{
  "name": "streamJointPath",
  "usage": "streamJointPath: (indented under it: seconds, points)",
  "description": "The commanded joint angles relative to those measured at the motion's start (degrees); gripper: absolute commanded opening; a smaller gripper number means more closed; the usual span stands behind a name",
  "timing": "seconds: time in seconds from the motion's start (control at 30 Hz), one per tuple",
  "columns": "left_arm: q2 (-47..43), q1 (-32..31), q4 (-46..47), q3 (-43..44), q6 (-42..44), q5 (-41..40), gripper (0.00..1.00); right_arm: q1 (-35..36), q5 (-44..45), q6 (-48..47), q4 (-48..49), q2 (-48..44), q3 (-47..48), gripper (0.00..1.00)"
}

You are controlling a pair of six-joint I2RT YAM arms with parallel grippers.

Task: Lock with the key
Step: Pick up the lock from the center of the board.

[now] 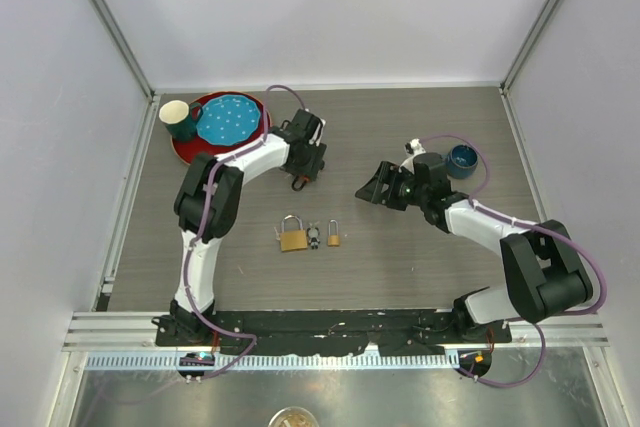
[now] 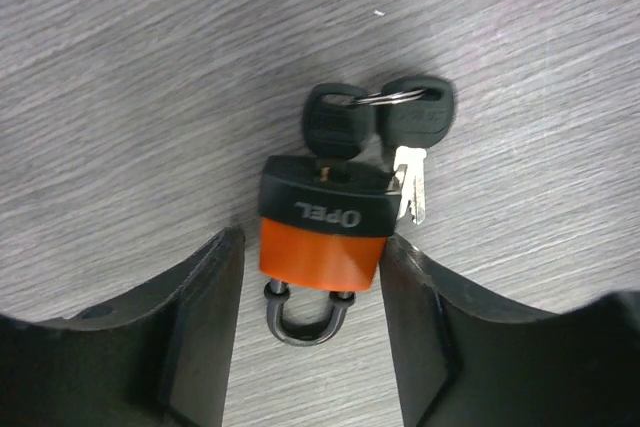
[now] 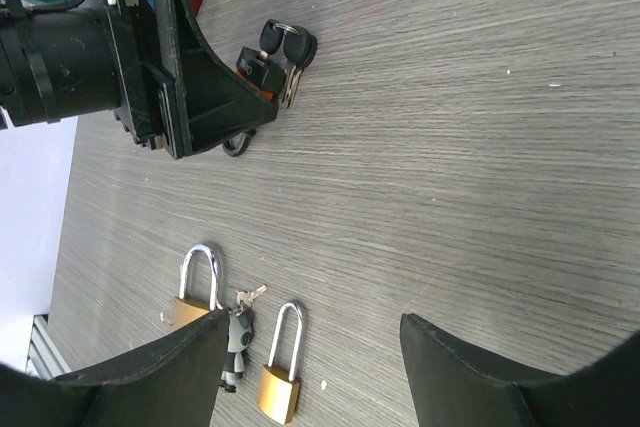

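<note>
Orange padlock (image 2: pixel 325 237) lies flat on the table (image 2: pixel 120 67). In the left wrist view its long axis runs 12–6, with the shackle (image 2: pixel 305 322) at 6 and the key (image 2: pixel 333 127) seated at 12. The left gripper (image 2: pixel 312 252) straddles the body, fingers spread and clear of it. The right gripper (image 3: pixel 312 332), also spread, sits farther off at the padlock's 3 o'clock in the top view.

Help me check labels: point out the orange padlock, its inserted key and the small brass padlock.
orange padlock (image 2: pixel 322 247), left wrist view, orange body.
inserted key (image 2: pixel 333 125), left wrist view, black head.
small brass padlock (image 3: pixel 278 392), right wrist view, brass body.
</note>
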Motion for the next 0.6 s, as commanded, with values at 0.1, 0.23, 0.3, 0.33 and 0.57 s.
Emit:
streamJointPath:
  seconds: [0.1, 0.23, 0.3, 0.33, 0.57]
  points:
    - [4.3, -0.5, -1.2, 3.8, 1.9, 1.0, 0.38, -0.5, -1.6, -1.1, 1.2, 0.2, 2.9, 0.75]
    - [5.4, -0.7, -1.9, 5.3, 2.3, 2.2, 0.14, -0.5, -2.3, -1.1, 1.0, 0.0, 3.1, 0.75]
    - [4.9, -0.7, -2.2, 5.3, 2.2, 3.1, 0.00, -0.5, -2.4, -1.1, 0.8, -0.4, 3.2, 0.75]
    - [4.4, -0.6, -2.0, 5.0, 1.8, 3.4, 0.00, -0.5, -2.5, -1.2, 0.7, -0.6, 3.2, 0.75]
    - [-2.8, 0.2, -2.1, 4.4, -4.4, 6.3, 0.00, -0.5, -4.0, -2.6, -1.9, -3.4, 5.2, 0.75]
